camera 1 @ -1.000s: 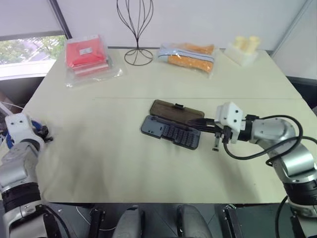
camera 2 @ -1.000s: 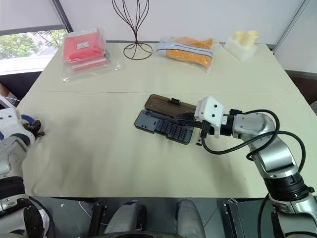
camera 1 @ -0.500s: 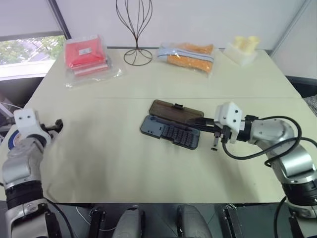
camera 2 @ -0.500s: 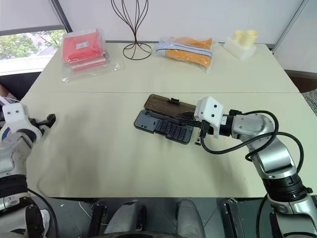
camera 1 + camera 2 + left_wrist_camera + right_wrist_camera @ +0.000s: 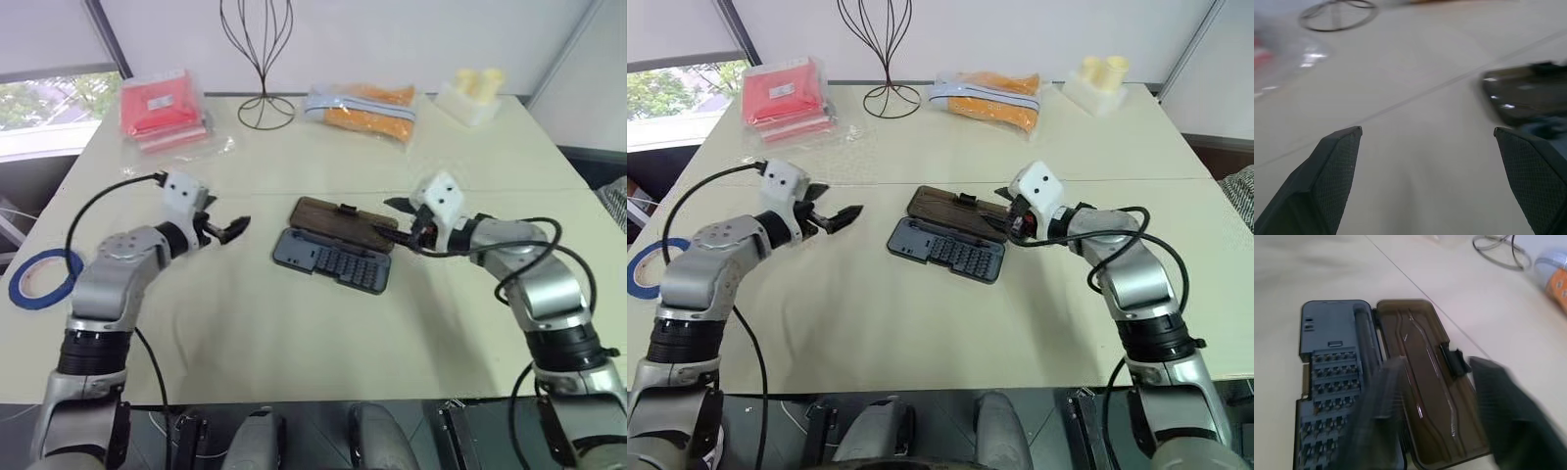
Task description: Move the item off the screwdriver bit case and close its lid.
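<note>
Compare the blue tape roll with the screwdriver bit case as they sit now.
The blue tape roll is a bright blue ring with an open centre; the screwdriver bit case is a dark grey-blue rectangle holding rows of bits. The tape lies near the table's left edge; the case sits mid-table between the left gripper and the right gripper. The case lies open, its lid folded back. Both lie flat on the table.

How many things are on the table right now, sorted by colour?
Blue: 2, the tape roll and the screwdriver bit case with its brown lid open
Red: 1, the packet
Orange: 1, the bag
Black: 1, the wire stand
Cream: 1, the block
Total: 6
</note>
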Controlling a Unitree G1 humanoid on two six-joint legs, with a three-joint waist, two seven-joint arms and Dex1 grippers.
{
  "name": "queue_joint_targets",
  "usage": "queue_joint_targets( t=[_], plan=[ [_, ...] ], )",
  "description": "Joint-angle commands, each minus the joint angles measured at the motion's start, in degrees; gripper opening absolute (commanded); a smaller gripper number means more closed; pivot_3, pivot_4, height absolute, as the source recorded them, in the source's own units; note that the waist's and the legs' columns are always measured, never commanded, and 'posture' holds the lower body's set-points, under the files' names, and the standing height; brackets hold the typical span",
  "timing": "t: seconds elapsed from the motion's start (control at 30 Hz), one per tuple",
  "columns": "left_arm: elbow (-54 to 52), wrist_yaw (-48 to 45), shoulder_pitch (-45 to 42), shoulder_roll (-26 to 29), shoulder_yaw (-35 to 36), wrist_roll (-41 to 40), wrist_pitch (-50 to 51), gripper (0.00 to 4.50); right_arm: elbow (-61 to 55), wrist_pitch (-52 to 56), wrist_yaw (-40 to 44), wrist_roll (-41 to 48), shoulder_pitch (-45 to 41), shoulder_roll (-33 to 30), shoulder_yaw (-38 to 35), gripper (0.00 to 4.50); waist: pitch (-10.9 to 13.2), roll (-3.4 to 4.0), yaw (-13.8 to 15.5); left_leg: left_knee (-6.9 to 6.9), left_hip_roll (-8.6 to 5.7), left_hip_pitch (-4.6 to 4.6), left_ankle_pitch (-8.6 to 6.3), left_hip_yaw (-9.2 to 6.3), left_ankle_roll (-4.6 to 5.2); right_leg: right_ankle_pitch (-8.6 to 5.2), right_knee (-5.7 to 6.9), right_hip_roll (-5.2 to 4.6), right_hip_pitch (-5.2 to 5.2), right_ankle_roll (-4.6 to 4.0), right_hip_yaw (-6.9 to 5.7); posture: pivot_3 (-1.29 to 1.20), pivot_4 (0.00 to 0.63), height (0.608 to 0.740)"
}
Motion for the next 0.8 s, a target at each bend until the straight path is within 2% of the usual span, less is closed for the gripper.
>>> queue_joint_targets(
  t=[0.03, 0.07, 0.23, 0.47, 0.53, 0.6, 0.8],
  plan=[
    [0.0, -2.9, -0.9, 0.7, -1.3, 0.5, -2.1, 4.50, -0.2, 6.2, -5.5, -0.3, -4.2, 3.4, -0.7, 4.26, 0.0, 0.01, 0.1, 0.00, 0.00, 0.00, 0.00, 0.00, 0.00, 0.00, 0.00, 0.00, 0.00, 0.00, 0.00, 0.00, 0.150, 0.740],
    [0.5, -3.3, -1.1, 0.6, -1.7, 0.8, -2.4, 4.50, -0.3, 7.9, -7.1, -1.0, -4.9, 4.4, -0.3, 4.39, 0.0, 0.01, 0.2, 0.00, 0.00, -0.02, 0.00, -0.01, 0.00, 0.00, 0.00, 0.00, -0.01, 0.00, 0.00, 0.00, 0.150, 0.740],
    [2.1, -4.5, -1.6, 0.1, -2.9, 1.4, -3.2, 4.50, -0.3, 18.5, -18.6, -5.1, -8.3, 10.1, -0.4, 4.39, 0.0, 0.01, 0.3, 0.01, -0.02, -0.08, 0.01, -0.02, -0.01, 0.00, 0.01, 0.00, -0.07, 0.00, 0.00, 0.00, 0.150, 0.740],
    [2.9, -4.7, -1.5, -1.8, -3.3, 2.2, -3.9, 4.50, -0.9, 33.1, -28.4, -8.8, -8.3, 12.2, -2.3, 4.39, 0.0, 0.03, 0.3, 0.10, -0.08, -0.59, 0.03, -0.04, -0.04, 0.00, 0.12, -0.02, -0.54, 0.00, 0.01, 0.00, 0.150, 0.740],
    [3.5, -5.1, -1.9, -1.8, -3.2, 2.3, -3.9, 4.50, 0.8, 39.6, -32.7, -9.4, -8.5, 15.0, -6.6, 4.39, 0.0, 0.02, 0.2, 0.15, -0.09, -0.87, 0.10, -0.03, -0.15, 0.01, 0.38, -0.03, -0.94, 0.00, 0.02, 0.00, 0.150, 0.740],
    [3.5, -5.0, -2.0, -2.1, -3.3, 2.5, -3.7, 4.50, 1.6, 42.0, -33.8, -9.3, -8.5, 15.8, -8.3, 4.39, 0.0, 0.03, 0.1, 0.15, -0.08, -0.88, 0.12, -0.02, -0.17, 0.01, 0.79, -0.03, -1.08, 0.00, 0.02, 0.00, 0.150, 0.740],
    [3.5, -5.1, -2.5, -2.4, -3.6, 2.8, -3.5, 4.50, 4.7, 44.8, -36.4, -9.2, -10.0, 18.3, -12.0, 4.39, 0.0, 0.05, -0.1, 0.12, -0.08, -0.85, 0.17, -0.01, -0.25, 0.01, 0.83, 0.00, -1.14, 0.00, 0.02, 0.00, 0.150, 0.740]
  ],
)
